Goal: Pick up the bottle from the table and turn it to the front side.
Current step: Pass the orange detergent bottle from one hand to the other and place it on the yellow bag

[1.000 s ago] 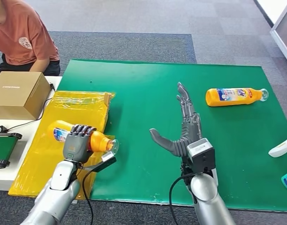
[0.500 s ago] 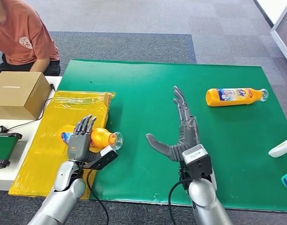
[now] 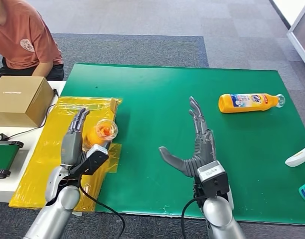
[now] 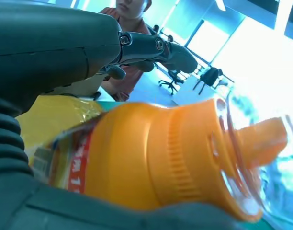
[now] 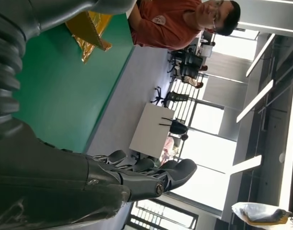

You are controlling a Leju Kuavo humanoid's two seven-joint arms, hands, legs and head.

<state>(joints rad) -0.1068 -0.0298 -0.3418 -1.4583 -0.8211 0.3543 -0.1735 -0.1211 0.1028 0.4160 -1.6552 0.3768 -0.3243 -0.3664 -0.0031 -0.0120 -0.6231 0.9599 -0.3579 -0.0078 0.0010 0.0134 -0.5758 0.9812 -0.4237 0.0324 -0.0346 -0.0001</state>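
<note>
1. on the yellow plastic sheet [image 3: 49, 154] at the table's left, the orange plastic bottle with a clear cap [image 3: 97, 133] points its cap toward the head camera; its body and label are mostly hidden behind the cap and the left hand [image 3: 73, 144].
2. left wrist view: bottle neck and cap fill the frame, label cut off and partly blurred.
3. left hand: fingers straight and together, lying along the bottle's side, with the bottle resting against the palm. whether the thumb closes on it cannot be told.
4. right hand [image 3: 198, 144]: over the green mat [image 3: 151, 99], palm upright, fingers extended and apart, thumb stretched out sideways, holding nothing.
5. second orange bottle with blue-and-white label [image 3: 249, 102]: lying on its side at the mat's far right, well apart from both hands.
</note>
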